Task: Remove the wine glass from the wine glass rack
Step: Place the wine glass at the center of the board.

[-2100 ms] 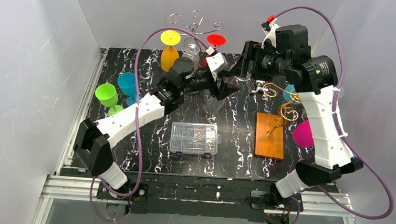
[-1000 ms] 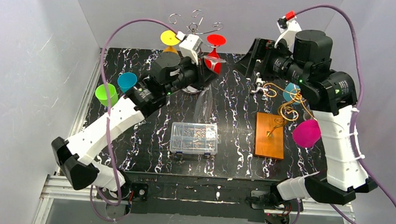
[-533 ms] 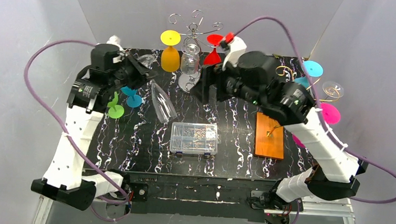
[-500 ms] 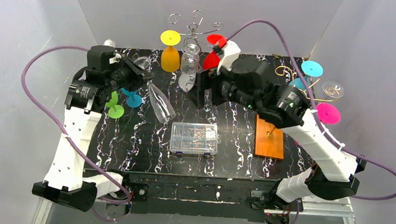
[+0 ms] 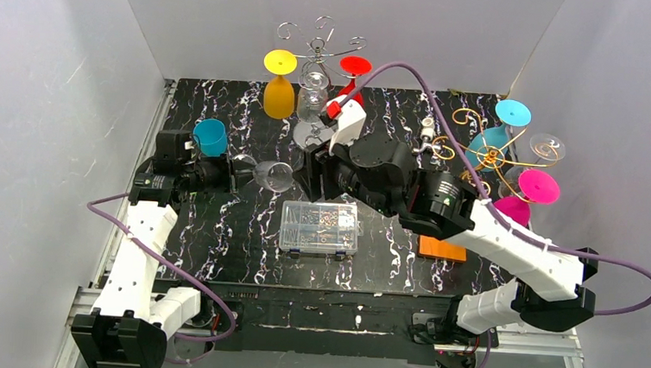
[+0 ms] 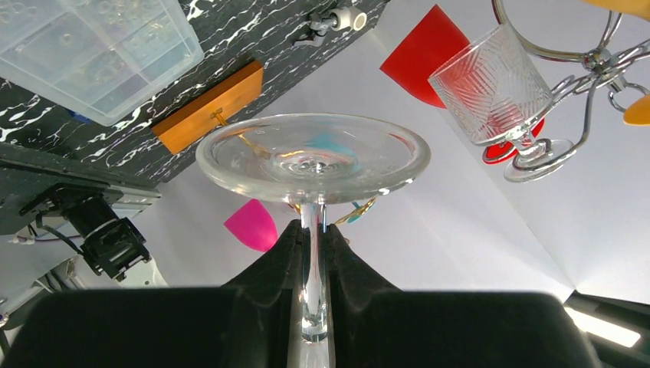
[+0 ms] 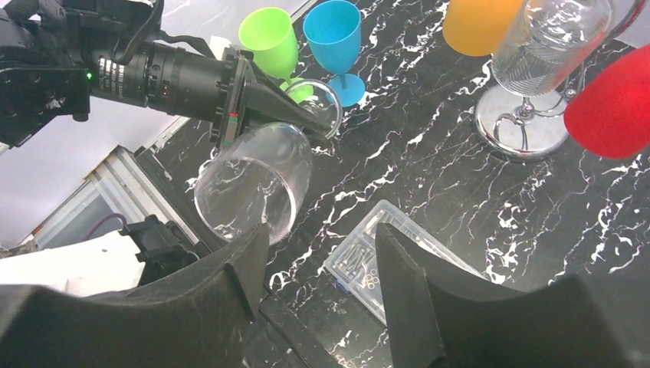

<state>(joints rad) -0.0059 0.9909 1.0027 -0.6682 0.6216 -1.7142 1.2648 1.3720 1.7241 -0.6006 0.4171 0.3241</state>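
**Left gripper** (image 6: 313, 228): clenched on the stem of the clear wine glass (image 6: 310, 157). In the left wrist view its fingers (image 6: 280, 261) press the stem from both sides. The round foot of the glass stands just past their tips.

**Position of the glass:** off the silver wire rack (image 5: 320, 29) and well apart from it. The top view shows it held roughly on its side over the left part of the black marbled table top (image 5: 396, 120). It sits between the blue goblet (image 5: 211, 137) and the clear parts box (image 5: 319, 227). No part of it touches the table.

**Right gripper** (image 7: 322, 238): released, with its fingers spread and nothing between them. It sits over the middle of the table, just to the right of the held glass and turned toward it. In the right wrist view the bowl of the glass lies just beyond the tip of the finger on the picture's left. Contact cannot be confirmed.

**Silver wire rack:** it stands at the far edge of the table and carries three glasses hung foot-up:
- a yellow glass (image 5: 278, 94)
- a clear patterned glass (image 5: 314, 92)
- a red glass (image 5: 354, 66)

**Other items:**
- A green goblet (image 7: 268, 42) stands upright beside the blue one, close to the left gripper.
- A gold wire rack (image 5: 480, 151) rises from a wooden base (image 5: 443, 246) on the right side of the table.
- That rack holds a cyan glass (image 5: 507, 117), a second clear glass (image 5: 548, 148) and a magenta glass (image 5: 536, 187).
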